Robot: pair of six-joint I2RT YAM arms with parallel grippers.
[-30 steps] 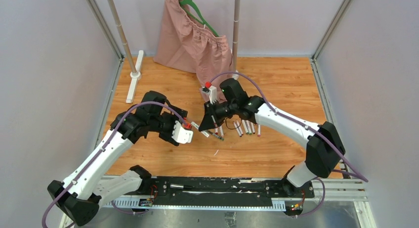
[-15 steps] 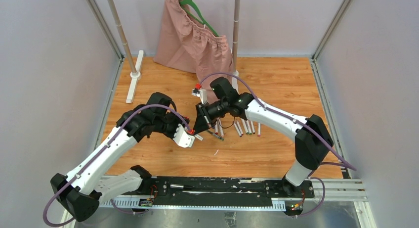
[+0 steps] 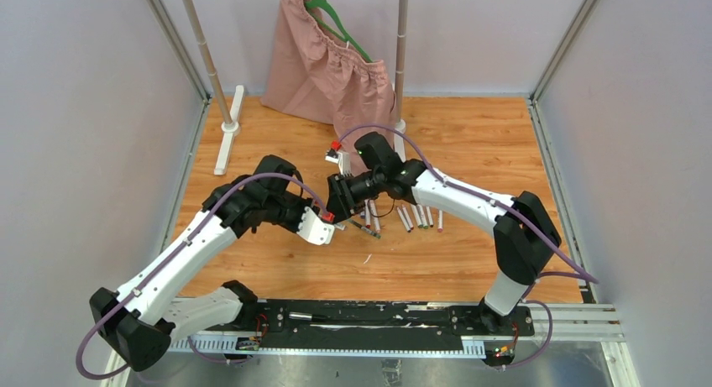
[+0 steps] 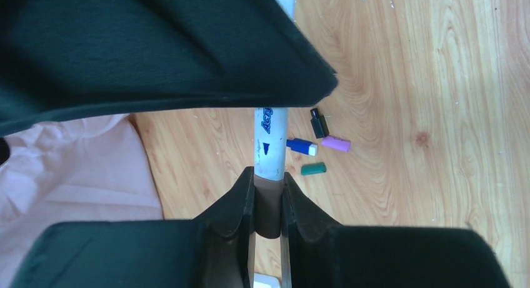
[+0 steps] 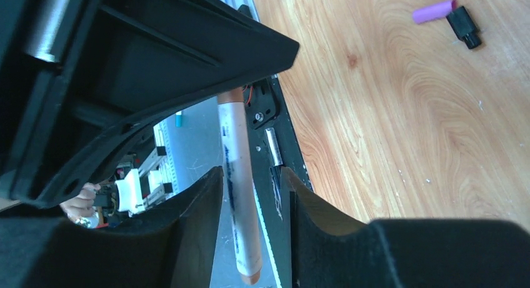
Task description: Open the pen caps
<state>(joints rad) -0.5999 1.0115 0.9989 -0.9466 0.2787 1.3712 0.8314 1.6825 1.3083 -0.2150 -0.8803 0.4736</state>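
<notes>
A white pen (image 4: pixel 270 138) with a brown cap (image 4: pixel 269 207) hangs in the air between the two grippers. In the left wrist view my left gripper (image 4: pixel 269 175) is shut on that brown cap. My right gripper (image 5: pixel 250 175) is open, its fingers either side of the pen barrel (image 5: pixel 236 163) with a gap showing. In the top view the left gripper (image 3: pixel 329 225) and right gripper (image 3: pixel 340 201) meet at mid-table. Loose pen caps lie on the wood: blue (image 4: pixel 302 147), purple (image 4: pixel 335 144), green (image 4: pixel 313 168) and black (image 4: pixel 319 122).
A row of several white pens (image 3: pixel 417 217) lies right of the grippers, with a dark pen (image 3: pixel 363 228) beside it. A pink cloth on a green hanger (image 3: pixel 327 72) hangs from a rack with poles (image 3: pixel 401 51) at the back. A black rail (image 3: pixel 378 316) runs along the near edge.
The left gripper shut on the pen's brown cap. The right gripper, which was shut, has opened and moved slightly left.
</notes>
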